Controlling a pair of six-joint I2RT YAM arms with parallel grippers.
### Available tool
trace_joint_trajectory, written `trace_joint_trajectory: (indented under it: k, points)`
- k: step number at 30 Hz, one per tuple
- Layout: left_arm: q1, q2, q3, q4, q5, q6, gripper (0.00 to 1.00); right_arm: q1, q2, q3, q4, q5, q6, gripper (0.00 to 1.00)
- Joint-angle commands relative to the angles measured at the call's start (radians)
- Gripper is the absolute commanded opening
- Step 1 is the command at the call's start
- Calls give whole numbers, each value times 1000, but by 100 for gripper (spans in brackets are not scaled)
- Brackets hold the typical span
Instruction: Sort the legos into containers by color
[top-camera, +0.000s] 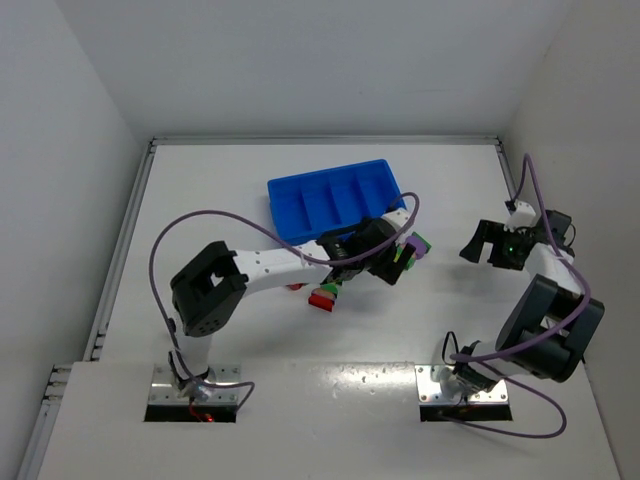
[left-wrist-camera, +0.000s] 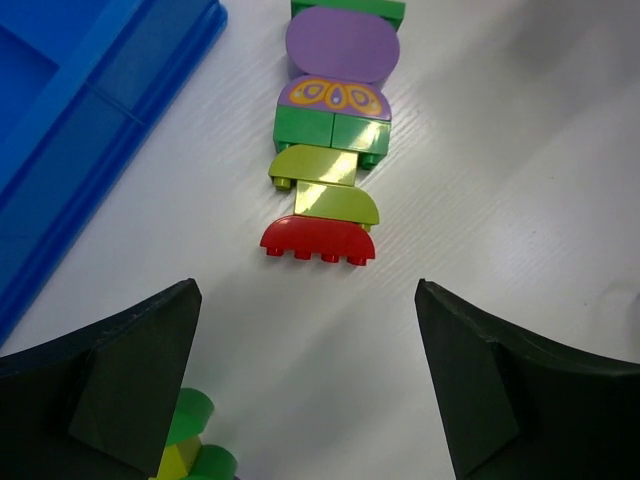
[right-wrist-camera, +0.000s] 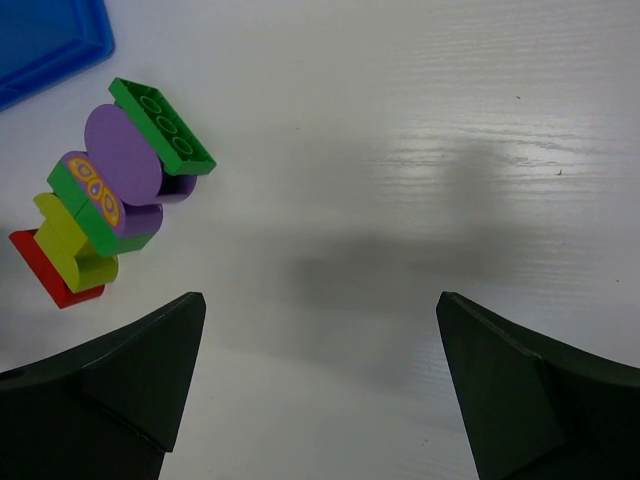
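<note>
**Both grippers open, striped stack lies on table near tray**

The L arm reaches across the table (top-camera: 300, 350) toward its middle. The left gripper (top-camera: 393, 262) hangs just before the striped stack (top-camera: 415, 246), not touching it. In the L wrist view the left gripper (left-wrist-camera: 305, 320) has its jaws wide apart with nothing between them, only bare table. The striped stack (left-wrist-camera: 328, 150) lies flat ahead of the fingers. Order from near end to far end: red piece, two yellow-green pieces, green brick, purple piece w/ orange pattern, round purple piece, green plate at the top edge of the view.

The blue tray (top-camera: 335, 198) sits further back on the table, w/ thin dividers making four compartments. Its near corner is close to the stack but apart from it; the L wrist view shows the tray (left-wrist-camera: 80, 130) at the left side.

A second stack (top-camera: 325, 296), red and green, lies on the table under the L forearm, in front of the tray. Green and yellow-green bits (left-wrist-camera: 190, 450) show beside the L finger; whether they belong to it, I cannot tell.

The right gripper (top-camera: 482, 247) is to the right of the striped stack, well apart from it. In the R wrist view the right gripper (right-wrist-camera: 320, 320) also has its jaws wide apart and holds nothing; the stack (right-wrist-camera: 105, 200) lies far left there, the tray corner (right-wrist-camera: 45, 40) above it.
</note>
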Motion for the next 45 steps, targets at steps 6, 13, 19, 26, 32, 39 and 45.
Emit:
trace_joint_trajectory:
  k: [6, 13, 19, 26, 32, 39, 45]
  points:
    - [31, 141, 120, 42, 29, -37, 98, -1, 41, 36, 11, -18, 1, 100]
    - [40, 258, 235, 42, 40, 3, 98, -1, 52, 36, 11, -18, -9, 100]
    - [40, 327, 292, 22, 31, 12, 98, -10, 70, 36, 11, -36, -18, 100]
    - [59, 391, 320, 2, 31, 32, 98, -20, 80, 46, 2, -46, -18, 100]
    - [68, 424, 329, -20, 77, 69, 79, -29, 100, 46, 2, -55, -27, 100]
    - [59, 361, 245, -38, 134, 199, 28, -29, 91, 46, -18, -89, -38, 100]
    - [59, 194, 21, -38, 209, 306, 21, 17, 72, 70, -96, -182, -73, 100]
